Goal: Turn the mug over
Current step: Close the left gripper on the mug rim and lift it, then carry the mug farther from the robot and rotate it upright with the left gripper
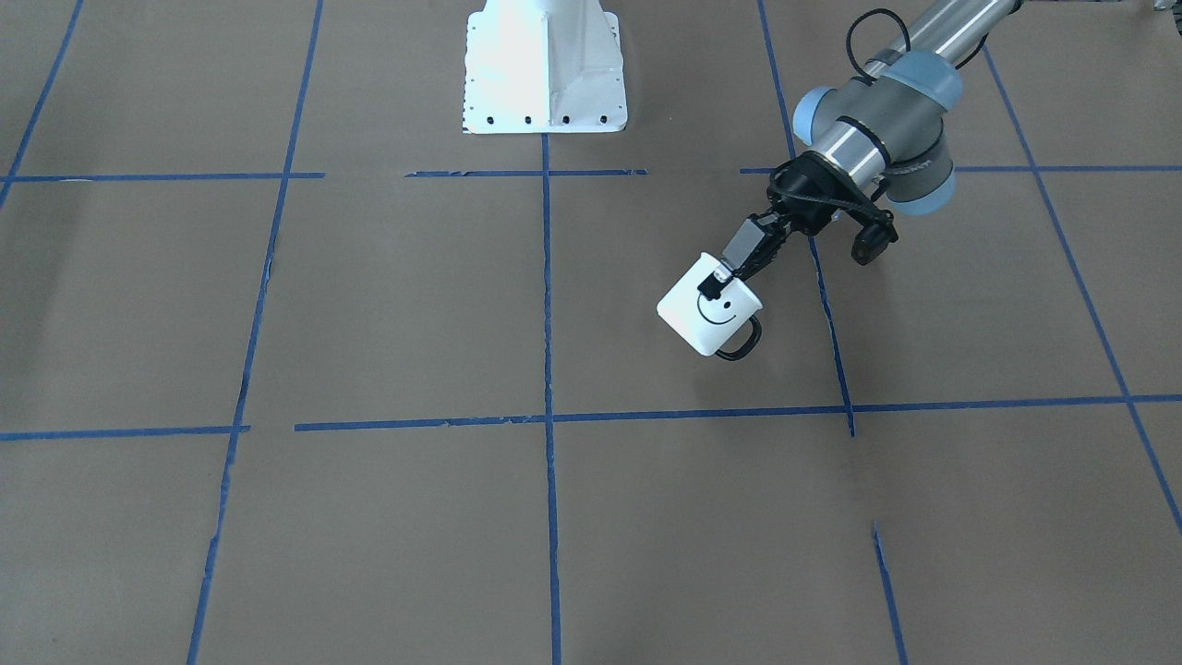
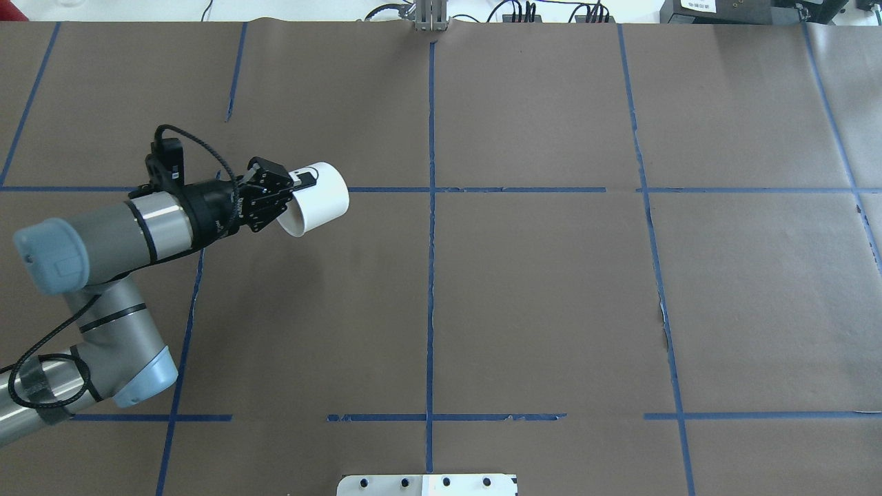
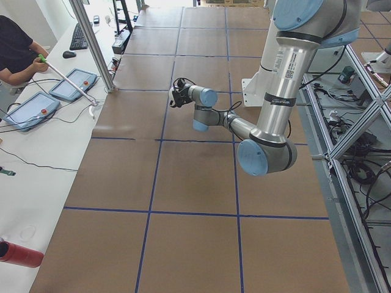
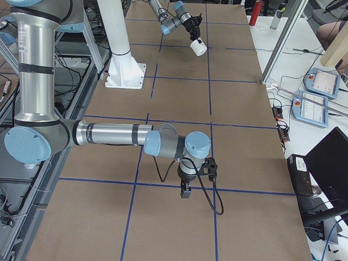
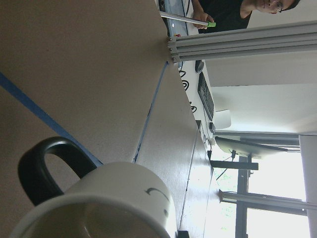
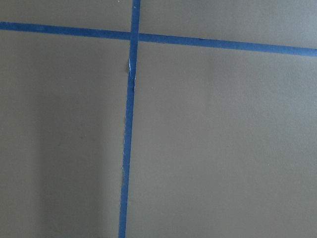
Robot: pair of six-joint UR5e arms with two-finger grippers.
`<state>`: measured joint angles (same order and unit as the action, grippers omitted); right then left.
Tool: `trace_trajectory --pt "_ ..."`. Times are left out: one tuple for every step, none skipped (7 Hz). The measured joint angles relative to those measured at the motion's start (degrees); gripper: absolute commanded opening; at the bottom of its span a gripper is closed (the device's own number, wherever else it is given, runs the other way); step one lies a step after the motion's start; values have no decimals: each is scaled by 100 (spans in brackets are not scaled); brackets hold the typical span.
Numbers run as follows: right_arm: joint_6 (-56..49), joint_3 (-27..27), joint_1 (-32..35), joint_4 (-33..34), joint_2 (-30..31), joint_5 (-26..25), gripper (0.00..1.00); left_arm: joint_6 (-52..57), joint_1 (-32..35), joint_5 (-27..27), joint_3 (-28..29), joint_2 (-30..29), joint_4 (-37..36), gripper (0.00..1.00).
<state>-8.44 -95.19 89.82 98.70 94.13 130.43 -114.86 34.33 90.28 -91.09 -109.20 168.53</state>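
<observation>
The white mug [image 1: 694, 312] with a black smiley face and a dark loop handle [image 1: 741, 342] is held off the table, tilted almost onto its side. My left gripper [image 1: 719, 276] is shut on its rim, one finger inside and one outside. In the overhead view the mug [image 2: 322, 198] has its mouth turned toward the gripper [image 2: 295, 191] and its base pointing away. The left wrist view shows the mug's rim and handle [image 5: 124, 198] close up. My right gripper [image 4: 185, 189] hangs low over the table and shows only in the exterior right view; I cannot tell whether it is open.
The brown paper table [image 2: 537, 289] carries a grid of blue tape lines [image 2: 430, 275]. The white robot base [image 1: 545, 69] stands at the table's robot side. A metal post [image 3: 91, 46] and an operator's bench with tablets [image 3: 27, 110] lie beyond the far edge.
</observation>
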Motion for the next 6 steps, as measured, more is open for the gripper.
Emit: trace_trajectory --pt "0 0 0 0 0 0 100 18 -16 90 -88 -305 -713 0" --pt "0 0 0 0 0 0 100 144 -35 221 -121 -557 -1388 0" --pt "0 0 0 0 0 0 100 539 -44 397 -149 -869 -2257 0" --pt "0 0 0 0 0 0 100 1049 -53 545 -184 -1277 -3321 0" --pt "0 0 0 0 0 0 100 1421 -63 699 -182 -1630 -4186 0" --pt "0 0 0 0 0 0 100 1860 -74 903 -118 -1939 -4915 0"
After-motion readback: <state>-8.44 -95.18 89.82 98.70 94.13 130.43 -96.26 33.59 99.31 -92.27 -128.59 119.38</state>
